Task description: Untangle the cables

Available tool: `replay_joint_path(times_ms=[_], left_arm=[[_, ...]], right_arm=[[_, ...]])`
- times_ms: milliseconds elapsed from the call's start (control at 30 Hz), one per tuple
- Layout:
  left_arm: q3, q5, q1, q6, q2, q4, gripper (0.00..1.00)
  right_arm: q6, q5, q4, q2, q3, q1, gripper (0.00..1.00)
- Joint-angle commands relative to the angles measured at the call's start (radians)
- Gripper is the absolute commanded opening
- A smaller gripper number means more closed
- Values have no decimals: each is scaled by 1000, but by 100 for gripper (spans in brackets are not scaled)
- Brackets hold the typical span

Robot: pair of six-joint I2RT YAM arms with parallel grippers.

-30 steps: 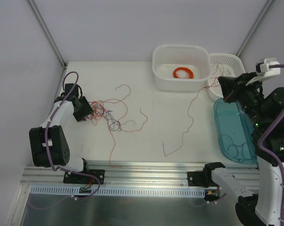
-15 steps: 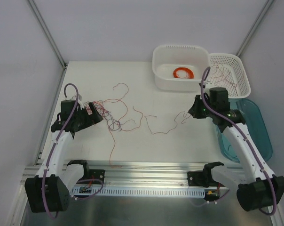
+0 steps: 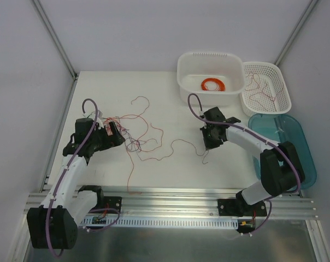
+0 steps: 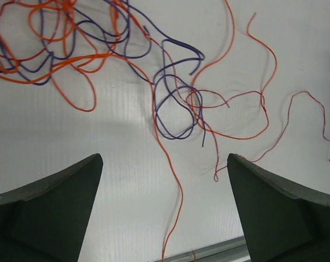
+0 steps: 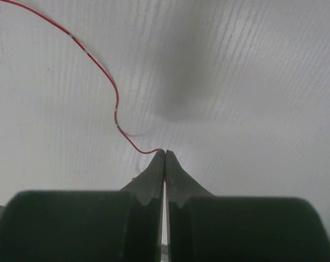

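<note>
Left of centre on the white, finely ribbed table (image 3: 170,106): loose, flat tangle of hair-thin red, orange and dark purple cables (image 3: 129,139) (image 4: 176,103), one curly end trailing toward the near rail. Just left of it, left gripper (image 3: 115,134) (image 4: 164,159), dark tapered fingers spread wide, gripping nothing. At mid-table, right gripper (image 3: 206,145) (image 5: 165,153), fingers pinched together on the end of one wavy red strand (image 3: 182,141) (image 5: 116,109), long axis left-right, running back to the tangle. Bare table beyond those fingertips; white plastic tub (image 3: 184,82) well apart at the far edge.
</note>
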Motion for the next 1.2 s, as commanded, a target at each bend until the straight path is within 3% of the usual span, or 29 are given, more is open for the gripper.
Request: replay_joint_path(times_ms=[0,100,233,567,700,733,833,967,1167], left_arm=[[-5,21,-79,-4,-26,36,99],[6,-26,-182,-30,-40,37,97],[16,-55,-233,-115,15,37,92],[124,-181,-394,-247,274,52,66],[170,-239,-457,-256,363,57,38],[176,-240,-462,-256,397,59,23],[205,-238,-489,-258,442,59,2],[256,-221,-532,-252,483,63,0],[410,-62,-626,-281,538,150,0]], right_arm=[[25,46,34,14,45,3,1],[23,40,37,23,49,3,1],[25,25,46,22,51,3,1],[58,-34,83,0,40,3,1],[72,-66,103,-21,32,3,1],[75,-72,113,-27,28,1,1],[77,-110,136,-58,17,1,1],[77,-205,175,-116,9,3,1],[254,-522,472,-256,-64,3,1]])
